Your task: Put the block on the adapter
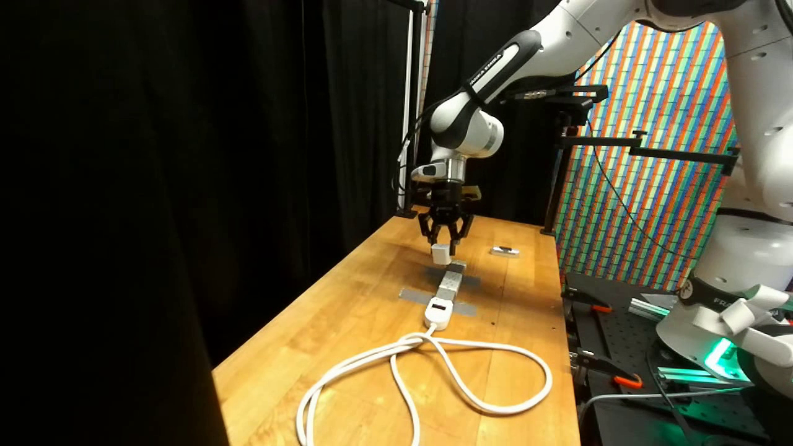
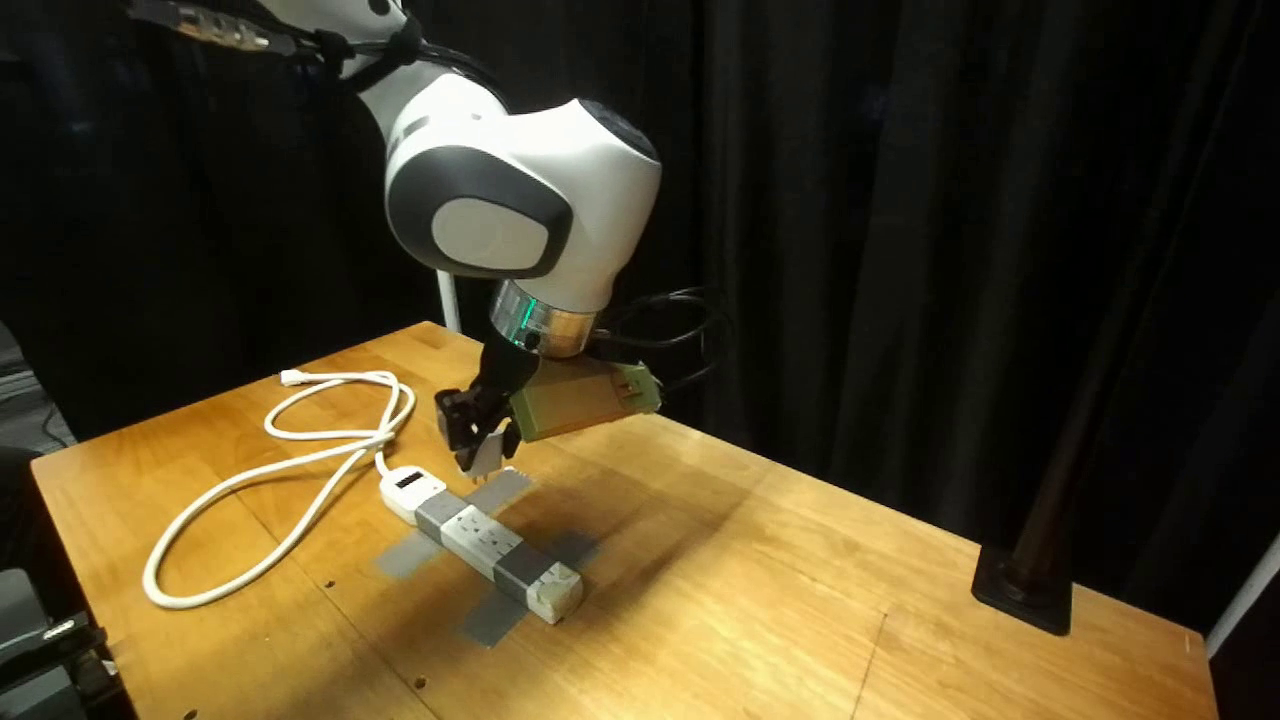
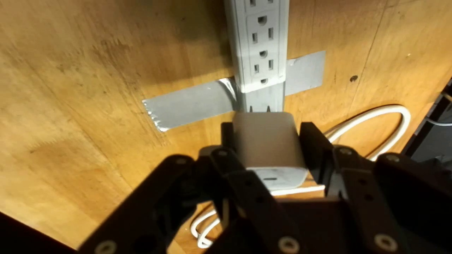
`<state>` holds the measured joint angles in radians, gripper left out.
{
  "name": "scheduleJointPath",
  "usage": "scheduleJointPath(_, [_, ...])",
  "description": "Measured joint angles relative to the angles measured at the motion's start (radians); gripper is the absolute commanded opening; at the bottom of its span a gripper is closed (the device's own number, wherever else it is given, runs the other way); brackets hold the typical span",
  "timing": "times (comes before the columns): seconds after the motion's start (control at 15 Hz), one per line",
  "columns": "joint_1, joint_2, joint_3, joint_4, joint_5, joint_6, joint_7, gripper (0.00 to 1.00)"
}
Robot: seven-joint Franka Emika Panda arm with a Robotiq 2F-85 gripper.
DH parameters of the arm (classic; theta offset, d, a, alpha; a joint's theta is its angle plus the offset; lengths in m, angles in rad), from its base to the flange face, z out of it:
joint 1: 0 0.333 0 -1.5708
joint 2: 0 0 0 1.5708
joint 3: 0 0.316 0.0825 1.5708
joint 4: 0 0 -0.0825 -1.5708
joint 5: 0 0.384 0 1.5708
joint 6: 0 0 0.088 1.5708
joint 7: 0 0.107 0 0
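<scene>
The block is a small white cube-like piece with thin prongs. It shows in both exterior views (image 1: 441, 254) (image 2: 487, 456) and in the wrist view (image 3: 269, 141). My gripper (image 1: 443, 244) (image 2: 480, 440) (image 3: 267, 135) is shut on the block's sides and holds it in the air, apart from the adapter. The adapter is a long white strip with sockets (image 1: 451, 282) (image 2: 480, 534) (image 3: 259, 42), taped flat to the table, with a looped white cable. In the wrist view the block covers the adapter's cable end, and its prongs show over the grey tape.
Grey tape strips (image 1: 416, 296) (image 3: 192, 104) cross the adapter onto the wooden table. A small white object with a dark top (image 1: 505, 251) lies near the table's far side. The cable (image 1: 495, 409) (image 2: 250, 580) loops over the table. A black stand base (image 2: 1022, 588) sits near an edge.
</scene>
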<state>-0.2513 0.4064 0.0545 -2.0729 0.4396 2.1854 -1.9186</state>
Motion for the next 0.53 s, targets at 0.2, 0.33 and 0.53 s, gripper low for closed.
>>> scheduleJointPath(0.2, [0.0,0.044,-0.001,0.002,0.017,0.062,0.001,0.23])
scheduleJointPath(0.33, [0.0,0.069,-0.001,-0.003,0.021,0.106,0.002,0.23])
scheduleJointPath(0.53, [-0.005,0.085,0.003,-0.005,0.033,0.125,0.002,0.23])
